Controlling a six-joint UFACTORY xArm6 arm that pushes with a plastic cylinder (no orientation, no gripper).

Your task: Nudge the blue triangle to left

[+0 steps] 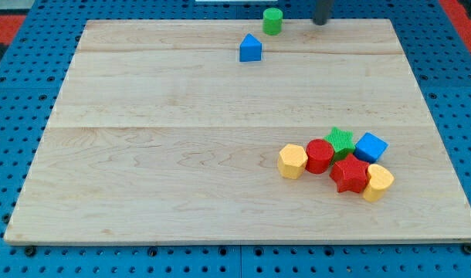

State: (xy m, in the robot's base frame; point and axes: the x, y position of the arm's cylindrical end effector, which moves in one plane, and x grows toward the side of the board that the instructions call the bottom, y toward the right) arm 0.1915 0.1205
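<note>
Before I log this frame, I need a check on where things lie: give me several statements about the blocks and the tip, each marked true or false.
1. The blue triangle lies near the view's top. True.
2. My tip touches the blue triangle. False: it stands apart, to the triangle's right, near the board's top edge.
3. The green cylinder lies between my tip and the blue triangle. True, roughly.
4. The red cylinder stands alone. False: it sits in the cluster at the view's lower right, beside the yellow block.
5. The blue cube lies at the view's left. False: it is at the right.
</note>
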